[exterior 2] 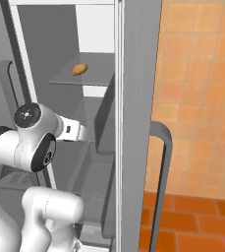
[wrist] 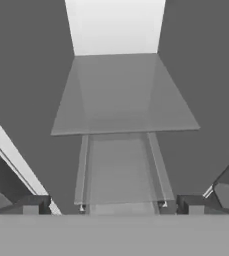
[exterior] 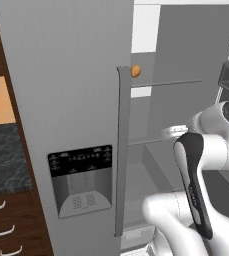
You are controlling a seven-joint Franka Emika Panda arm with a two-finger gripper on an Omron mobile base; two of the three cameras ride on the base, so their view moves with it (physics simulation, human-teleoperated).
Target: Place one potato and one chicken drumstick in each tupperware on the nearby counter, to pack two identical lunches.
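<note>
The gripper [wrist: 113, 207], spread wide and empty, faces grey fridge shelves [wrist: 123, 97]; a potato [exterior 2: 79, 69] sits higher.

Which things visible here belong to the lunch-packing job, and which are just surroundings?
Belongs to the job:
- potato on the upper fridge shelf
- counter, left of the fridge
- gripper, open, aimed into the fridge

Just there:
- fridge door with its dispenser
- orange tiled wall

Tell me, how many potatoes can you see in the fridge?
1. The potato lies on the upper glass shelf inside the open fridge. The door hides part of the inside, so others may be hidden.
</note>
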